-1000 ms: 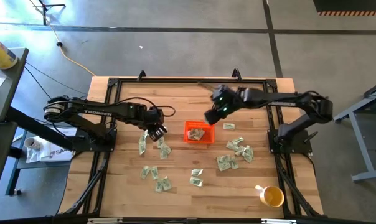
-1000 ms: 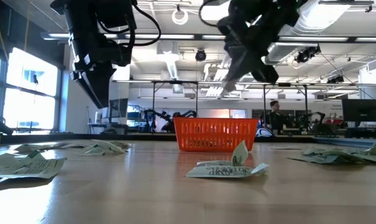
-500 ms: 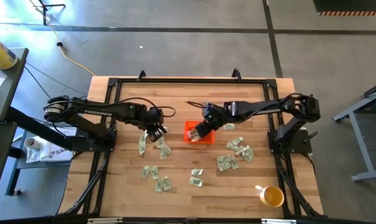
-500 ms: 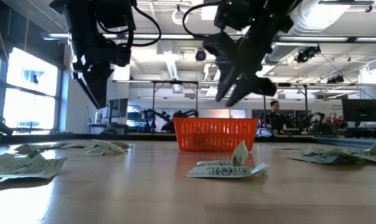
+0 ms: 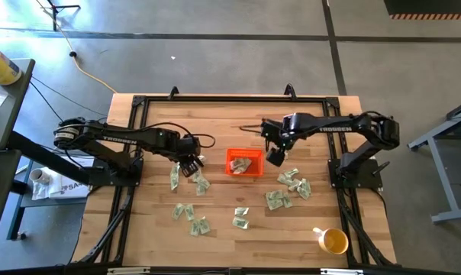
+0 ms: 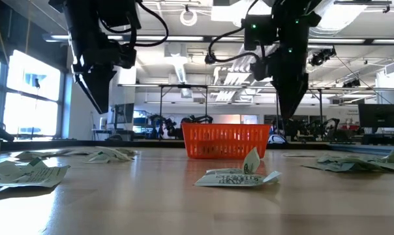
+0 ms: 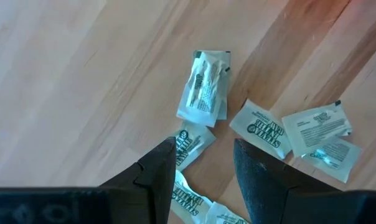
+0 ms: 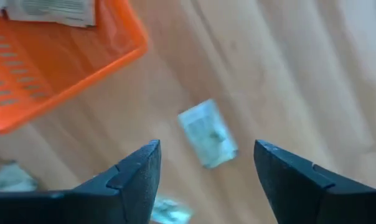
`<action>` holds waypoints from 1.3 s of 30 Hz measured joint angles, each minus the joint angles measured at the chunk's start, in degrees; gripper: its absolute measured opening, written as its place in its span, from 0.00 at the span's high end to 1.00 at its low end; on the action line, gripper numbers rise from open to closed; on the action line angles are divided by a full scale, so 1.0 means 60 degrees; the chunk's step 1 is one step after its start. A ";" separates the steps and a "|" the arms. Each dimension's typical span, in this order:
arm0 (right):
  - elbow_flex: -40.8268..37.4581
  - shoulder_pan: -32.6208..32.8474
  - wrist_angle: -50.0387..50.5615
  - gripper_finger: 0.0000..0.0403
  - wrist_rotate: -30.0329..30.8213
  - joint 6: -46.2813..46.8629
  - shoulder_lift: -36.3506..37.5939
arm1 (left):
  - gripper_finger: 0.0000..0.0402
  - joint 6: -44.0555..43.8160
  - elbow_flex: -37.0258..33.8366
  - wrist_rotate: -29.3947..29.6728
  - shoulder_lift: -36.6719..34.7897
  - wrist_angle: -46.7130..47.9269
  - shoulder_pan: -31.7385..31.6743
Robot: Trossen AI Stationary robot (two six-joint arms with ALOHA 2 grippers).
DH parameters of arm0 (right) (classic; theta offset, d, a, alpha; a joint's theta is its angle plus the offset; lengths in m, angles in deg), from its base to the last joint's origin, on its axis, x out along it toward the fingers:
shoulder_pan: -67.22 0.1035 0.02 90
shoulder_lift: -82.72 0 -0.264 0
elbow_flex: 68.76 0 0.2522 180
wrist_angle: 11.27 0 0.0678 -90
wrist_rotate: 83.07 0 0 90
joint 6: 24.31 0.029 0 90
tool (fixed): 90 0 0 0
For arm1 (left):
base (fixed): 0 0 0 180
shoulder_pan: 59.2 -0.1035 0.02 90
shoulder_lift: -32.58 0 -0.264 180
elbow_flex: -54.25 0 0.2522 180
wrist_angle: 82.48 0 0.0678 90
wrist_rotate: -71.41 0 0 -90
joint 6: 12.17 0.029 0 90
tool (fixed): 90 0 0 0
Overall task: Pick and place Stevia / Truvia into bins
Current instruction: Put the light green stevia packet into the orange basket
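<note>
The wooden desk [image 5: 223, 122] is filling the middle of the high view, with the two dark arms reaching in from left and right. At its centre the orange bin [image 5: 245, 163] is sitting with at least one sweetener packet [image 5: 243, 163] lying inside, so the task is only just under way. Most of the packets are lying loose on the desk: a cluster at lower left [image 5: 191, 218], a few left of the bin [image 5: 199, 182], a pair below it [image 5: 240, 217], and a spread at right [image 5: 290, 188].

The right pincer [image 5: 275, 156] is hanging just right of the bin, jaws wide and holding nothing; its wrist view is showing a single packet [image 8: 207, 133] on the wood between its fingers. The left pincer [image 5: 188, 162] is hovering over the packets left of the bin, jaws partly apart and empty, one packet [image 7: 203, 93] lying just ahead of them.

A yellow cup [image 5: 333, 241] is standing at lower right.
</note>
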 joint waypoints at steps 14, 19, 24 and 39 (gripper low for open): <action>-0.2029 0.0033 -0.2090 0.45 -0.0483 -0.2169 -0.0007 | 0.52 -0.0855 0.0000 0.0066 0.0000 0.0080 -0.0015; -0.2718 0.0121 -0.3065 0.43 -0.0363 -0.2605 -0.0007 | 0.52 -0.0862 0.0000 0.0070 0.0000 0.0052 -0.0018; -0.3508 -0.0119 -0.3941 0.41 -0.0641 -0.2528 0.0036 | 0.52 -0.1014 0.0000 0.0072 0.0000 0.0055 -0.0018; -0.3890 -0.1338 -0.4570 0.53 -0.0877 -0.1851 0.0019 | 0.52 -0.1052 0.0000 -0.0047 0.0000 0.0051 -0.0018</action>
